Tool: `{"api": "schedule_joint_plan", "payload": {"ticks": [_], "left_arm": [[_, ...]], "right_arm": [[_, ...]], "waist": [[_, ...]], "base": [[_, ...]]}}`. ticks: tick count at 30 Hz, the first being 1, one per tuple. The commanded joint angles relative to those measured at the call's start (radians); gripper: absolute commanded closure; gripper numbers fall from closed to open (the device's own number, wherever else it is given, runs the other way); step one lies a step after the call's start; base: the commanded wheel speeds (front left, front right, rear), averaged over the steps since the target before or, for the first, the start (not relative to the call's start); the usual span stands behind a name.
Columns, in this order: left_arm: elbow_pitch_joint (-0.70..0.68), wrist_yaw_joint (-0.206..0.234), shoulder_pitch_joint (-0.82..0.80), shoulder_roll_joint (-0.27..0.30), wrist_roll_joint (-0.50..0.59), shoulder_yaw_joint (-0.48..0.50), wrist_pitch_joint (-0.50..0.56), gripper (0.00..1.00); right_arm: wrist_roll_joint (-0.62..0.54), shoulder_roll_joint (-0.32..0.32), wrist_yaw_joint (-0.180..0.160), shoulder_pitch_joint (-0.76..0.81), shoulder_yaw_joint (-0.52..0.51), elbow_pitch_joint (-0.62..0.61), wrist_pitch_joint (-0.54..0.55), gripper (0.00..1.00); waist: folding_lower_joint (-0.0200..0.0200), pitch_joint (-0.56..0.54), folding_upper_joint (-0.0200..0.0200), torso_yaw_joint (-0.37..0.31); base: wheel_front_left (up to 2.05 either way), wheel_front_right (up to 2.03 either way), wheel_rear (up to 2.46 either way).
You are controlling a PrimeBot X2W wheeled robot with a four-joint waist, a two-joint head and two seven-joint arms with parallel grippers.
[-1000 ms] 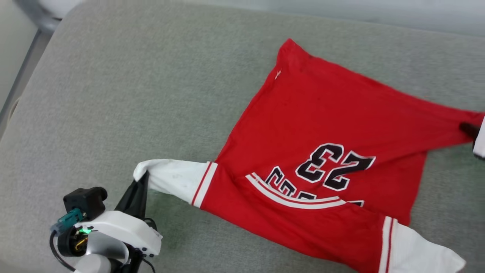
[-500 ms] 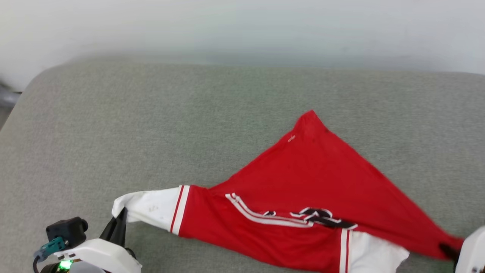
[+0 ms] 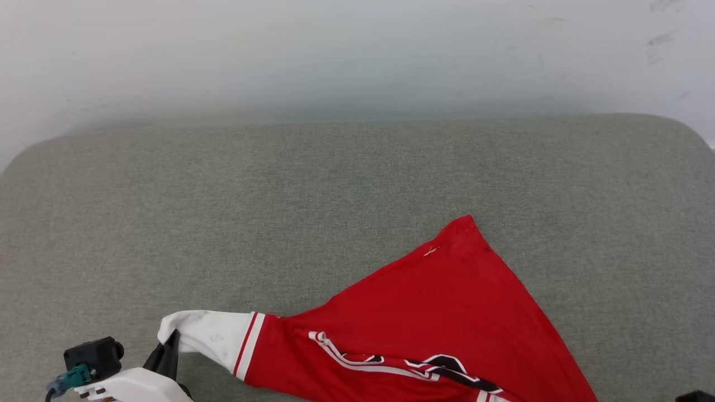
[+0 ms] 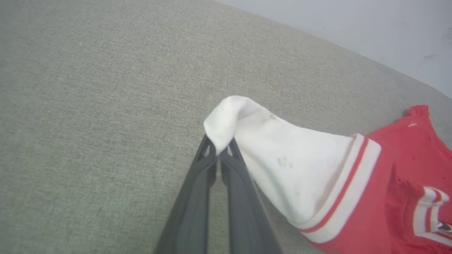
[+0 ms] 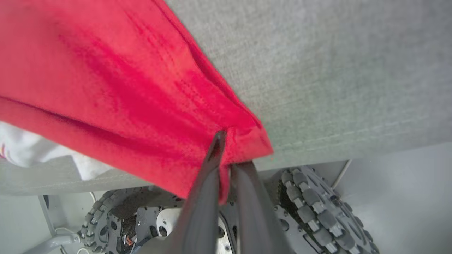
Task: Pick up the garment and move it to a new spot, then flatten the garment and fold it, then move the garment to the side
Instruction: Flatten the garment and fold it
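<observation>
1. The garment (image 3: 441, 312) lies at the lower right of the head view, on the grey cushion (image 3: 279, 190).
2. The left gripper (image 4: 219, 153), at the lower left, pinches the tip of the garment's white sleeve between closed jaws.
3. The right gripper (image 5: 229, 155) clamps a red hem corner at the cushion's edge.

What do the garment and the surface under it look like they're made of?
Garment: soft knit jersey fabric, possibly polyester or a cotton blend, matte. It drapes and creases, and a stitched hem shows in the right wrist view. White sleeve: seemingly the same knit, with a striped trim band. Surface: grey-green woven upholstery, matte, with visible weave and rounded, padded-looking edges.
</observation>
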Motion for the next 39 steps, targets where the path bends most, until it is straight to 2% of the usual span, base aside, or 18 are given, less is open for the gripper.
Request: {"api": "schedule_joint_plan", "payload": {"ticks": [1,7,11,15,18,22,28,34,39], "left_arm": [[0.001,-0.001,0.002,0.000,-0.004,0.000,0.002,1.00],[-0.023,0.008,-0.021,0.004,0.011,-0.014,0.011,1.00],[-0.044,0.013,-0.038,0.006,0.023,-0.022,0.016,1.00],[-0.074,0.023,-0.059,0.008,0.038,-0.029,0.021,1.00],[-0.099,0.029,-0.085,0.004,0.050,-0.039,0.023,1.00],[-0.119,0.034,-0.118,-0.004,0.070,-0.053,0.017,1.00],[-0.135,0.027,-0.165,-0.023,0.092,-0.080,0.011,1.00],[-0.131,0.020,-0.210,-0.051,0.104,-0.098,-0.006,1.00],[-0.112,0.008,-0.241,-0.074,0.109,-0.115,-0.021,1.00]], "right_arm": [[0.005,0.004,-0.001,-0.013,0.002,-0.014,-0.041,0.00],[-0.025,-0.057,-0.001,-0.082,0.039,-0.033,-0.270,0.00],[-0.022,-0.092,-0.001,-0.162,0.056,0.002,-0.430,0.00],[-0.005,-0.115,-0.001,-0.267,0.085,0.073,-0.524,0.00],[0.011,-0.134,-0.001,-0.355,0.134,0.125,-0.555,0.00],[0.040,-0.188,-0.001,-0.484,0.222,0.208,-0.513,0.00],[0.084,-0.293,-0.001,-0.664,0.371,0.298,-0.288,0.00],[0.124,-0.343,-0.001,-0.807,0.501,0.333,-0.117,0.00],[0.140,-0.373,-0.001,-0.890,0.586,0.376,-0.075,0.00]], "waist": [[0.0001,0.003,-0.0001,-0.004],[0.0001,0.015,-0.0001,-0.002],[0.0001,0.030,-0.0001,0.011],[0.0001,0.057,-0.0001,0.030],[0.0001,0.092,-0.0001,0.050],[0.0001,0.133,-0.0001,0.079],[0.0001,0.180,-0.0001,0.130],[0.0001,0.230,-0.0001,0.179],[0.0001,0.265,-0.0001,0.210]], "base": [[0.00,0.00,0.00],[0.00,0.00,0.00],[0.00,0.00,0.00],[0.00,0.00,0.00],[0.00,0.00,0.00],[0.00,0.00,0.00],[0.00,0.00,0.00],[0.00,0.00,0.00],[0.00,0.00,0.00]]}}
